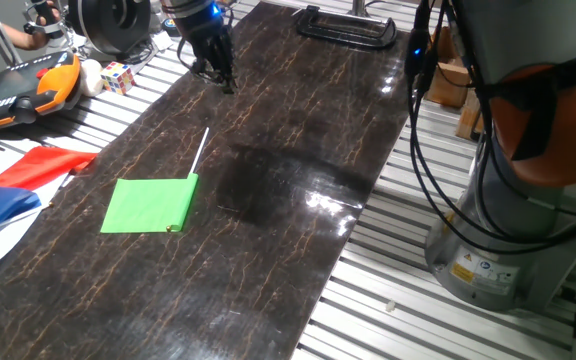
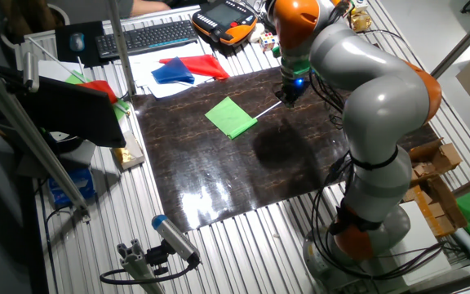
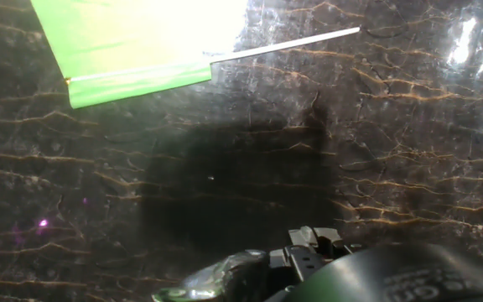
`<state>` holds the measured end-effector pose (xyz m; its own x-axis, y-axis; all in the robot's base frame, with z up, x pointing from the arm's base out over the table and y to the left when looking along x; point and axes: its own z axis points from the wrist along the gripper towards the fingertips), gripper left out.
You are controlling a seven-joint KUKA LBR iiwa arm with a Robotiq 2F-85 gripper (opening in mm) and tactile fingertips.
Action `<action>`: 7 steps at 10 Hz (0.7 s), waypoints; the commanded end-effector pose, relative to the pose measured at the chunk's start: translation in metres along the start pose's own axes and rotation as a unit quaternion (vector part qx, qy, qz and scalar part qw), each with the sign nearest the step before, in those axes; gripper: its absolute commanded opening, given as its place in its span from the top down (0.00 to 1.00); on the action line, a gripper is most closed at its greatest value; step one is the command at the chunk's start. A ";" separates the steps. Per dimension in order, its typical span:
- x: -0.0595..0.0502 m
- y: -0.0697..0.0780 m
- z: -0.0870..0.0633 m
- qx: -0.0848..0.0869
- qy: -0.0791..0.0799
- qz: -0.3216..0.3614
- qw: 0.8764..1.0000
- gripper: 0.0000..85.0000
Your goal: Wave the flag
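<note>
In one fixed view, nearest the camera, the dark marbled table top (image 1: 268,250) carries one flag (image 1: 153,203). Its green cloth lies flat, and its thin white stick (image 1: 200,150) points away toward the far end of the slab. Nothing touches it. No container shows on the slab.

At the left edge, partly off the dark surface, lie one red cloth (image 1: 43,165) and one blue cloth (image 1: 3,212), the blue overlapping a white sheet. Both are close to the flag but apart from it.

Farther back, on the slatted metal bench (image 1: 128,95), sit one colour cube (image 1: 118,76) and one orange-and-black teach pendant (image 1: 23,90).

The gripper (image 1: 216,68) hangs at the far end of the slab, beyond the free tip of the stick and well apart from the cloth, holding nothing. I cannot tell how wide the jaws stand: the fingers blur together as a dark mass in every view.

The hand view shows the flag at upper left, the stick running rightward, bare dark stone below.

One black clamp (image 1: 343,25) lies at the far end. The arm's grey base (image 1: 498,240) stands to the right, cables hanging beside it.
</note>
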<state>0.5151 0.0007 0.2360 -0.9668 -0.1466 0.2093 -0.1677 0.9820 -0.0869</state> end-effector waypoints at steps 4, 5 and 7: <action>-0.001 0.000 0.000 0.001 0.005 0.046 0.999 0.99; -0.001 0.000 0.000 0.001 0.005 0.051 0.999 0.99; 0.000 0.000 0.000 0.002 -0.002 0.056 0.998 0.99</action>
<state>0.5150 0.0009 0.2362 -0.9803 -0.0370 0.1940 -0.0597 0.9918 -0.1128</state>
